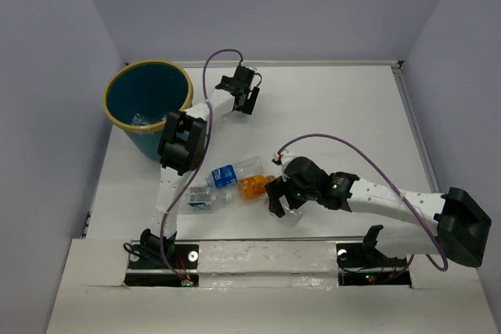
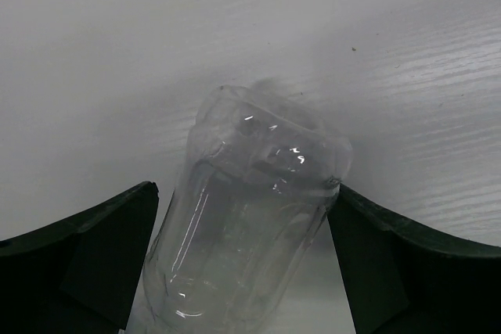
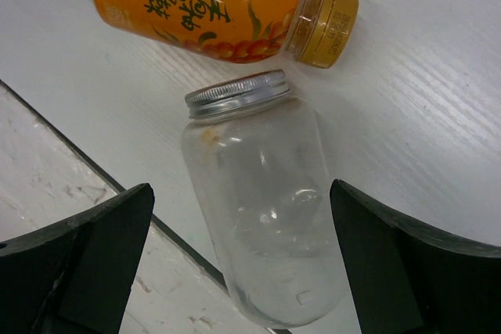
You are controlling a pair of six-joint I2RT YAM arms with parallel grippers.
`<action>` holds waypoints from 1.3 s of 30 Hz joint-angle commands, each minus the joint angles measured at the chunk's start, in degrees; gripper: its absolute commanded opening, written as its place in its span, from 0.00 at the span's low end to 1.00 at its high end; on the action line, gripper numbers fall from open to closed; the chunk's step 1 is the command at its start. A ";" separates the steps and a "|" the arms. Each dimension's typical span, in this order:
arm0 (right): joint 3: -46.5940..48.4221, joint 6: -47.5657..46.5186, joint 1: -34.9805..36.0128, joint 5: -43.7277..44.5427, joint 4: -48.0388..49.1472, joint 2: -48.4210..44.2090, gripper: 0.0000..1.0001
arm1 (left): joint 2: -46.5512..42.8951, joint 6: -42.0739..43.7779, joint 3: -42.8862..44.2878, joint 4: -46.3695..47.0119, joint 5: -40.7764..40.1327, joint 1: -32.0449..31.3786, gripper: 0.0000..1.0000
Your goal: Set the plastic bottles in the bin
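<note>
The teal bin [image 1: 149, 107] with a yellow rim stands at the back left, and a clear bottle [image 1: 145, 120] lies inside it. My left gripper [image 1: 250, 102] is right of the bin, low over the table. It is open around a clear plastic bottle [image 2: 250, 217] whose side touches the right finger [image 2: 368, 248]. My right gripper [image 1: 279, 206] is open and straddles a clear jar [image 3: 262, 224] with a metal lid, lying near the table's front edge. An orange-liquid bottle [image 3: 203, 5] lies just beyond the jar. Two blue-label bottles [image 1: 227, 174] [image 1: 205, 197] lie left of it.
A white board [image 3: 55, 217] runs along the table's near edge, right by the jar. Purple-grey walls close in the table [image 1: 344, 115] on the left, back and right. Purple cables loop over both arms.
</note>
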 commanded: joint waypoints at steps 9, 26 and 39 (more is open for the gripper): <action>7.09 -3.30 1.67 6.67 -5.36 7.62 1.00 | -4.32 0.42 -1.50 3.01 6.50 -0.20 0.59; 6.48 -0.84 2.20 9.31 -5.62 3.15 0.66 | -36.12 -9.86 -1.41 9.25 21.37 -4.33 0.54; 8.66 -1.36 2.20 7.64 -4.66 -12.14 0.64 | -65.93 -14.42 -17.40 15.23 4.93 7.96 0.58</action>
